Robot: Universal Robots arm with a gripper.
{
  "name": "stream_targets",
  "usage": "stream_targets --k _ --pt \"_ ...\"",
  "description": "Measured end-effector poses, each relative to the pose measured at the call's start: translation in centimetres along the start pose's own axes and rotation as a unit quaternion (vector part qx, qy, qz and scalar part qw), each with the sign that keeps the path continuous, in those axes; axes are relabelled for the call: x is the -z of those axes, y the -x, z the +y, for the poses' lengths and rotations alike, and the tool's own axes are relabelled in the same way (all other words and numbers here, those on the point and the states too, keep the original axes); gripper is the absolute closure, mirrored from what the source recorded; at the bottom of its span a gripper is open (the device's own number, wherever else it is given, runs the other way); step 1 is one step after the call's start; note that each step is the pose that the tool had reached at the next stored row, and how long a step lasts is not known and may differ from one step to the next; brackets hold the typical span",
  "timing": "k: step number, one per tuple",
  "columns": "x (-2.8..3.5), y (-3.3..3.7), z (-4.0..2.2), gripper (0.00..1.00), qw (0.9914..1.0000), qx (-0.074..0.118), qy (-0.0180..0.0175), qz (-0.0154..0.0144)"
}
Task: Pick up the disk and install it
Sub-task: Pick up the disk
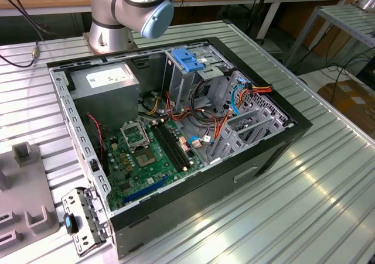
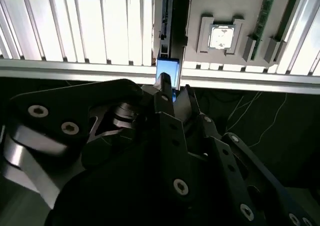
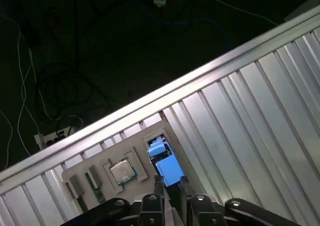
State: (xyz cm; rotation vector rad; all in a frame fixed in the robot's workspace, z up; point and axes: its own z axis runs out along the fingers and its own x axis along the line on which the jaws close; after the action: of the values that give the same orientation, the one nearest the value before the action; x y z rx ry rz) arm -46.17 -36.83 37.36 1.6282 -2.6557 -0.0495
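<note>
Evidently mid-pick; black gripper point(image 2: 173, 92) hung over the ribbed aluminium worktop point(image 2: 75, 25);
it pinched the blue-railed silver-grey disk point(image 2: 167, 75), edgewise in a grey tray point(image 2: 220, 0)

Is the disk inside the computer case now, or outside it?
Outside: in the first wrist view the disk stands in a grey holder on the ribbed table, right at the end effector.
</note>
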Motion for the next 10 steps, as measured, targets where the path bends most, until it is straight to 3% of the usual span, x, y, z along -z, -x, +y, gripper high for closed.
stream_targets --k 3,4,5,6,10 --pt "-0.31 0.03 -0.01 0.58 0.99970 0.025 -0.0009 0.0006" --pt "-0.36 0.03 -0.01 0.58 0.99945 0.033 -0.0013 0.0009" --pt "-0.49 0.02 -0.02 0.47 0.99874 0.050 -0.0020 0.0015" --pt "-0.69 0.03 -0.02 0.40 0.99719 0.075 -0.0026 0.0026" --pt "-0.99 0.03 -0.03 0.40 0.99358 0.113 -0.0037 0.0040"
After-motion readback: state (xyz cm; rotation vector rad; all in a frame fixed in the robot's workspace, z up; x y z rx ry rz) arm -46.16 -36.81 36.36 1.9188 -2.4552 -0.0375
